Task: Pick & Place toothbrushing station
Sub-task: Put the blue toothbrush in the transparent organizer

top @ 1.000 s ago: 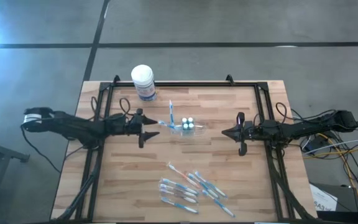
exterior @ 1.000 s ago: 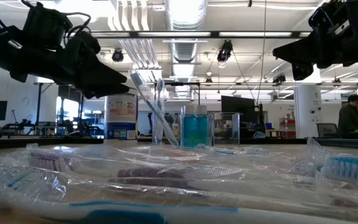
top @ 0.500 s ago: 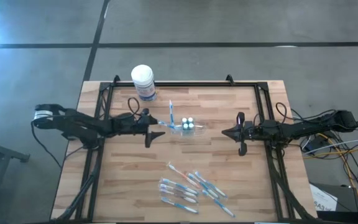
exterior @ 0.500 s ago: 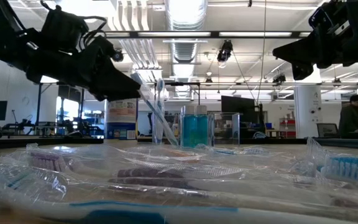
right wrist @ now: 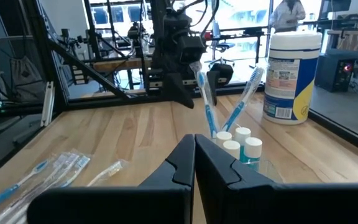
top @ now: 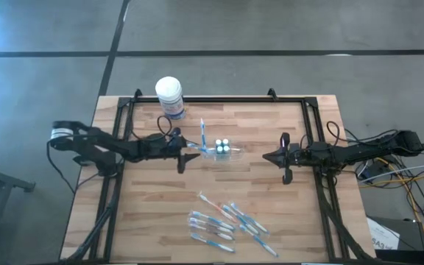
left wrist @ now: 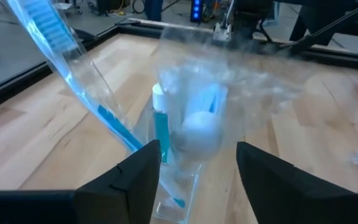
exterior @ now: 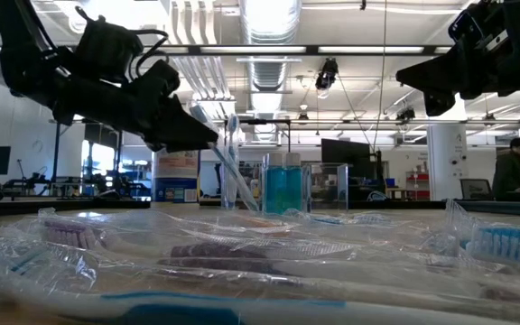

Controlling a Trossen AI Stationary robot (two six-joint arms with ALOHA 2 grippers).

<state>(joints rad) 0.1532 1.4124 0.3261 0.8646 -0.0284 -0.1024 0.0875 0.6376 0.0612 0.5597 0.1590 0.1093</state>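
Seen from above, the left hand (top: pixel 185 152) reaches up to the clear cup (top: pixel 213 151), which stands near the tabletop's (top: pixel 146 206) middle; its fingers (left wrist: pixel 135 180) are spread, one on each side of the cup, a gap the left wrist view reveals. That same view shows a blue-and-white toothbrush (left wrist: pixel 79 81) leaning out of the cup beside white-capped pieces. The right wrist view counts two toothbrushes (right wrist: pixel 205 99) crossed in the cup and four white caps (right wrist: pixel 241 142). Behind the cup stands one white-lidded tub (top: pixel 169 96) with a blue label. In front of the cup lies a loose cluster of wrapped toothbrushes (top: pixel 223 222), too bunched to count. Right of the cup, well apart, the right hand (top: pixel 277 157) hovers with fingers pressed together.
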